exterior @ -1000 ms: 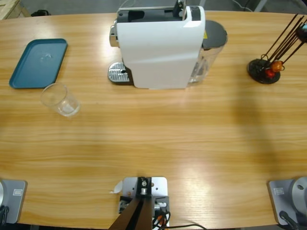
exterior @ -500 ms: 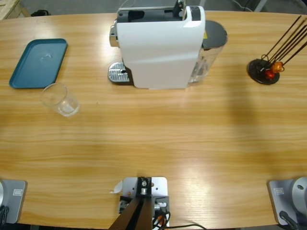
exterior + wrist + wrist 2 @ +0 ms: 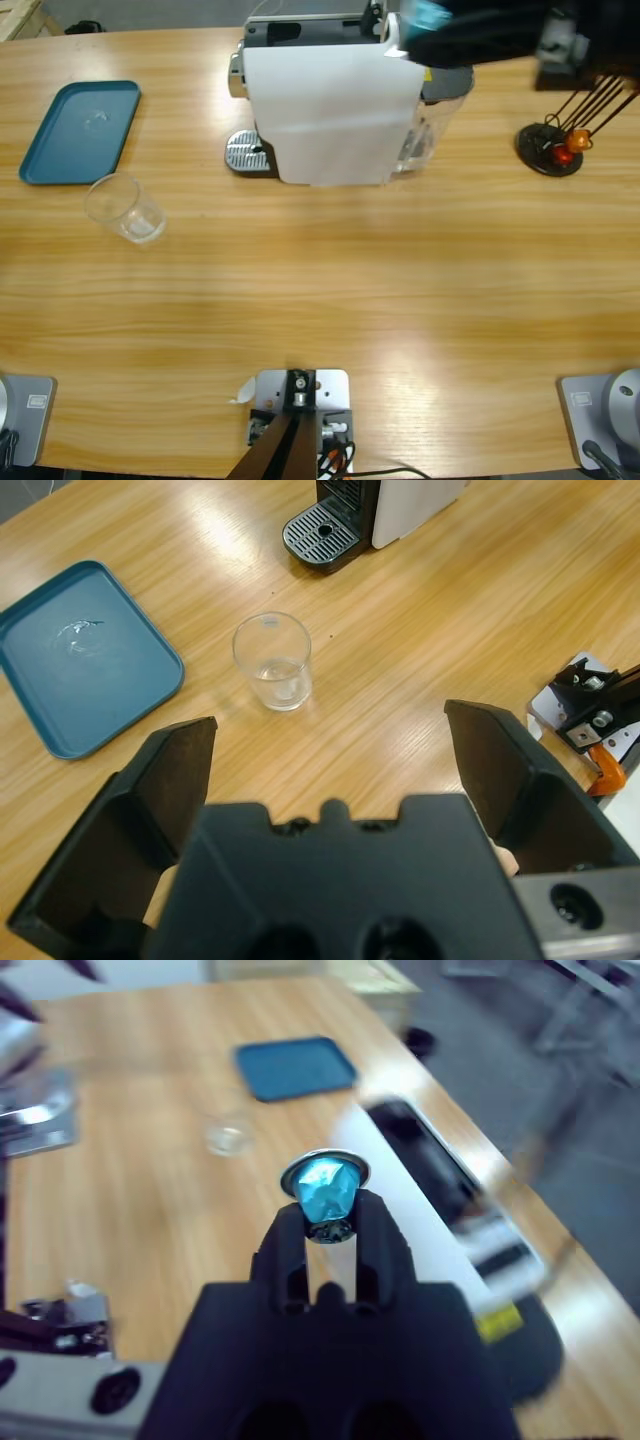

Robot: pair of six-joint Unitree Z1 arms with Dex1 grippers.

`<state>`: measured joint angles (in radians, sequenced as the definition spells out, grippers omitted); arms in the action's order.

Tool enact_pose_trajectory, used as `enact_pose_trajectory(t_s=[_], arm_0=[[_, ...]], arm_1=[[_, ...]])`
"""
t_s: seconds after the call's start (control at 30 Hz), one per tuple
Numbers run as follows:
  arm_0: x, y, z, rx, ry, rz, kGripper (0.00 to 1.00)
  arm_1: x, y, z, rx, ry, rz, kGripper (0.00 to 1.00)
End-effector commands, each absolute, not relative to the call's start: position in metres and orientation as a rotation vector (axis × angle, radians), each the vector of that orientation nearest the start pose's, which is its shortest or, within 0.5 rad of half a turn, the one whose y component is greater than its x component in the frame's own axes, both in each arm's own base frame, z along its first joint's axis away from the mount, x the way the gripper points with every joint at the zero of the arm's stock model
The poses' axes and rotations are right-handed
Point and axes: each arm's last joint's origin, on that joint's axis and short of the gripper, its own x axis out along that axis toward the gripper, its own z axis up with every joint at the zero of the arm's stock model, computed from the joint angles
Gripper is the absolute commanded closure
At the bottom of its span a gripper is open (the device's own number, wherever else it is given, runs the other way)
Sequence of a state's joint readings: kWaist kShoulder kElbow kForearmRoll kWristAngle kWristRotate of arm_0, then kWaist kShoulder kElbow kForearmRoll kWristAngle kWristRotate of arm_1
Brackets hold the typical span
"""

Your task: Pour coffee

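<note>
No coffee shows in any view. The clear glass (image 3: 125,208) (image 3: 273,662) looks empty and stands on the table beside the blue tray (image 3: 80,130). My right gripper (image 3: 325,1222) is shut on a blue capsule (image 3: 325,1185). In the high view it is a dark blur (image 3: 445,25) over the top of the white coffee machine (image 3: 330,100), with the capsule (image 3: 430,15) at its tip. My left gripper (image 3: 330,725) is open and holds nothing; it hangs above the table, well short of the glass. It is out of the high view.
The machine's metal drip tray (image 3: 243,153) (image 3: 320,532) sticks out on its left side with nothing on it. A black capsule stand (image 3: 550,145) with orange and red capsules is at the far right. Bare wood lies between the glass and the machine.
The right arm has swept in from the upper right, across the capsule stand to the machine's top, carrying the blue capsule. Glass, tray and machine have not moved.
</note>
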<state>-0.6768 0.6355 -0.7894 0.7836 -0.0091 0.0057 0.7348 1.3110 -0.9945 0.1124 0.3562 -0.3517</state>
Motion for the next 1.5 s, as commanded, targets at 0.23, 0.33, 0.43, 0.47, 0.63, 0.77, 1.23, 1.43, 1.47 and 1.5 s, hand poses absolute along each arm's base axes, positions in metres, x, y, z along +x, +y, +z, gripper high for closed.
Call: enact_pose_trajectory(t_s=[0.23,0.33,0.43,0.47,0.63,0.77,1.23,1.43,1.47,1.5], arm_0=[[0.009,-0.008,0.320,0.239,0.604,-0.668,0.009],[0.009,-0.007,0.320,0.239,0.603,-0.669,0.009],[0.008,-0.007,0.319,0.238,0.602,-0.671,0.009],[0.008,-0.007,0.319,0.239,0.601,-0.671,0.009],[0.008,-0.007,0.319,0.240,0.602,-0.672,0.009],[0.008,-0.007,0.319,0.238,0.600,-0.671,0.009],[0.007,-0.006,0.317,0.233,0.593,-0.669,0.013],[0.007,-0.006,0.317,0.234,0.592,-0.670,0.013],[0.007,-0.006,0.317,0.234,0.593,-0.670,0.013],[0.007,-0.006,0.317,0.234,0.592,-0.670,0.013]], arm_1=[[0.245,0.284,0.363,-0.545,0.285,1.359,1.000],[0.254,0.289,0.352,-0.611,0.289,1.321,1.000],[0.263,0.287,0.346,-0.661,0.291,1.278,1.000],[0.266,0.286,0.344,-0.672,0.297,1.260,1.000],[0.281,0.278,0.339,-0.704,0.312,1.163,1.000],[0.293,0.268,0.338,-0.698,0.320,1.123,1.000],[0.308,0.271,0.320,-0.662,0.331,1.162,1.000],[0.308,0.271,0.311,-0.667,0.359,1.164,1.000],[0.308,0.271,0.310,-0.671,0.366,1.158,1.000],[0.308,0.270,0.309,-0.673,0.377,1.144,1.000]])
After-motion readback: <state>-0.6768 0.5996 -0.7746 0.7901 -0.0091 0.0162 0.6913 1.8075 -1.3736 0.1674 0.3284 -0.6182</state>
